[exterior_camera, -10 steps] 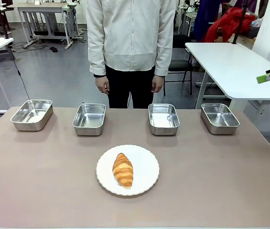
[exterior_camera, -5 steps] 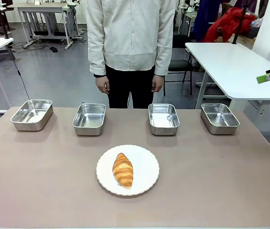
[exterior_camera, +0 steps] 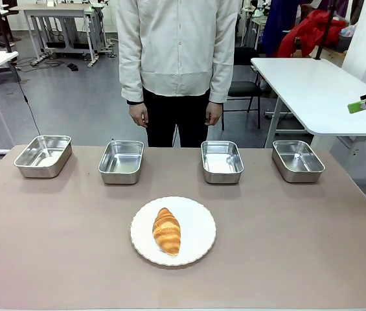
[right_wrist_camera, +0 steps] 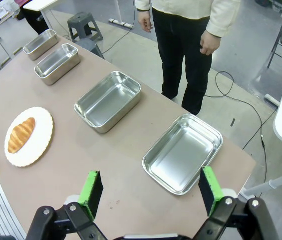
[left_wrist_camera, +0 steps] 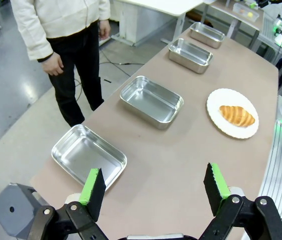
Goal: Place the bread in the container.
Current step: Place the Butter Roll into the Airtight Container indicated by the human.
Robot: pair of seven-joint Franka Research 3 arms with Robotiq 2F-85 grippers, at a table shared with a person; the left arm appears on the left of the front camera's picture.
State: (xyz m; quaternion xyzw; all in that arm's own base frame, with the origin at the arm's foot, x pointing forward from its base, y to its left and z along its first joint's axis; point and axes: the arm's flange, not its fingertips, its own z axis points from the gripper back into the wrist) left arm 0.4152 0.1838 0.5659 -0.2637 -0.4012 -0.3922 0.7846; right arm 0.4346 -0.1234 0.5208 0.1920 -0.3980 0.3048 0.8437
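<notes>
The left gripper (left_wrist_camera: 154,189) and right gripper (right_wrist_camera: 150,192) hang high over opposite table ends, jaws spread wide and empty, seemingly held clear before any reach. The croissant (exterior_camera: 166,230) lies on a scalloped white plate (exterior_camera: 199,223) mid-table, toward the near edge. Four empty steel pans (exterior_camera: 222,176) line the far edge, and I cannot tell which is meant. A person (exterior_camera: 177,52) waits behind the brown tabletop (exterior_camera: 299,246).

Brown table (exterior_camera: 53,246): row of steel pans across mid-frame (left pan (exterior_camera: 40,170), centre-left pan (exterior_camera: 119,177), centre-right pan (exterior_camera: 222,177), right pan (exterior_camera: 299,175)); white plate (exterior_camera: 199,230), lower centre.
</notes>
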